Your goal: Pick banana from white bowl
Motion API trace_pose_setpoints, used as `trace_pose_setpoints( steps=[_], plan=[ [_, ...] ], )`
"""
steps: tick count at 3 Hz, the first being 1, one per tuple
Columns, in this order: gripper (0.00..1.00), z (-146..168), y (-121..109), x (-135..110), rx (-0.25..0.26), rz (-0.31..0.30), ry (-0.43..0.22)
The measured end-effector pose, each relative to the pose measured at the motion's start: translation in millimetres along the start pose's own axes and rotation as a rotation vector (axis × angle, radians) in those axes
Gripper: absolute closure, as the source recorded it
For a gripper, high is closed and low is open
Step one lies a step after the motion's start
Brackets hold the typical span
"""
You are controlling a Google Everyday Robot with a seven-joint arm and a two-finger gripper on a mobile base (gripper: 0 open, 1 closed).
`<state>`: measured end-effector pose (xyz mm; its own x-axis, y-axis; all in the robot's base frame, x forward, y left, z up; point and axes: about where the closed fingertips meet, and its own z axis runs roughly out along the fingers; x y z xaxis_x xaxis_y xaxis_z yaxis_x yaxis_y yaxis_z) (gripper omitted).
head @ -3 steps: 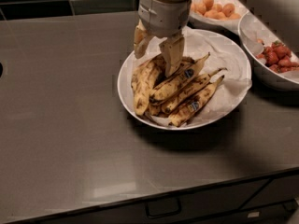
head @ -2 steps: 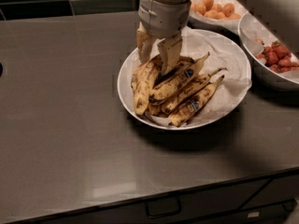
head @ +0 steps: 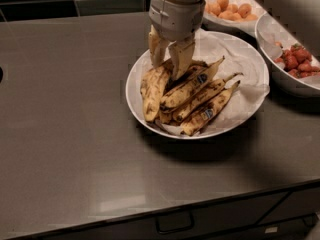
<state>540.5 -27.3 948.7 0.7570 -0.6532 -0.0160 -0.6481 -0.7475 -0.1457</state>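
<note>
The white bowl [head: 250, 64] is wide and shallow, lined with crinkled white paper, and stands at the right middle of the dark counter. Several overripe bananas lie in its left half, yellow with brown mottling. The banana [head: 152, 91] at the far left of the pile is long and thick. My gripper [head: 169, 64] hangs from the arm above the bowl's back left. It reaches down onto the upper ends of the bananas, just above and to the right of that banana. The bananas' far ends are hidden behind it.
A smaller white bowl of red strawberries [head: 295, 61] stands right of the wide bowl, almost touching it. A white bowl of small orange fruits [head: 227, 9] stands behind. The dark counter [head: 70, 134] stretches left and forward; drawer fronts with a handle [head: 174, 223] run below its front edge.
The gripper has closed over the bananas' upper ends. The bananas and bowls have not moved.
</note>
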Motion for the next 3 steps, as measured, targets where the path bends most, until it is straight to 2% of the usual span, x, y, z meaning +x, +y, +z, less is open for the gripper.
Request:
trace_pose_setpoints(
  steps=[1, 2, 3],
  plan=[
    [1.00, -7.9, 8.1, -0.3, 0.092, 0.005, 0.006],
    [1.00, -28.8, 42.4, -6.3, 0.256, 0.019, 0.024],
    [1.00, -42.1, 63.9, -6.6, 0.403, 0.036, 0.035]
  ],
)
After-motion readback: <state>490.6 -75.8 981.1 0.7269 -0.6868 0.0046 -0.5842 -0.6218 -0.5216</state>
